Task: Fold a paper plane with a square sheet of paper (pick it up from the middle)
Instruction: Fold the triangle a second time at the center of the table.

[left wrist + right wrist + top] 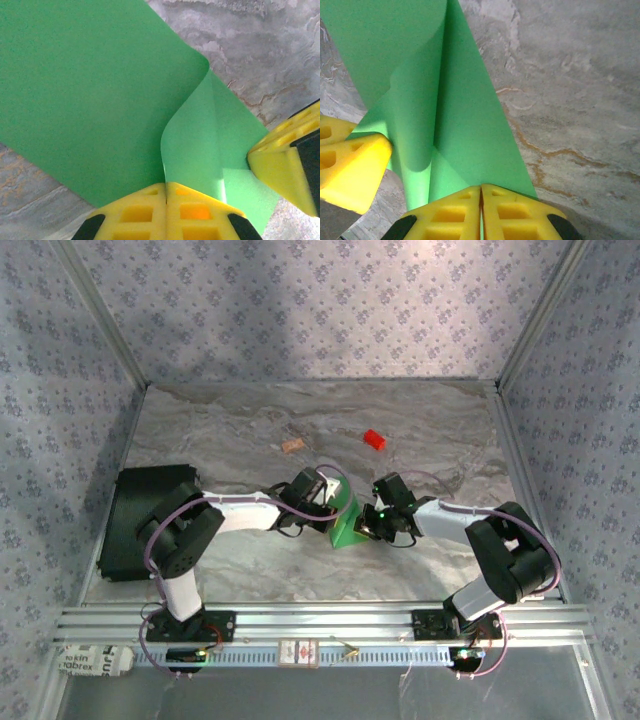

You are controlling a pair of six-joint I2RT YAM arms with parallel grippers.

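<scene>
The square sheet of paper (350,525), bright green, lies on the table between both arms, bent over itself into a loose fold. My left gripper (166,186) is shut on one edge of the sheet (90,100), whose flap curls over to the right. My right gripper (481,188) is slightly open at the opposite edge of the sheet (465,125). The right gripper's yellow fingers (285,160) show at the right of the left wrist view, and the left gripper's fingers (350,165) at the left of the right wrist view. In the top view the two grippers nearly meet at the paper.
A small red block (374,440) and a tiny tan cork-like piece (292,446) lie on the marble table (440,430) farther back. A black box (135,515) sits at the left edge. Patterned walls enclose the table on three sides.
</scene>
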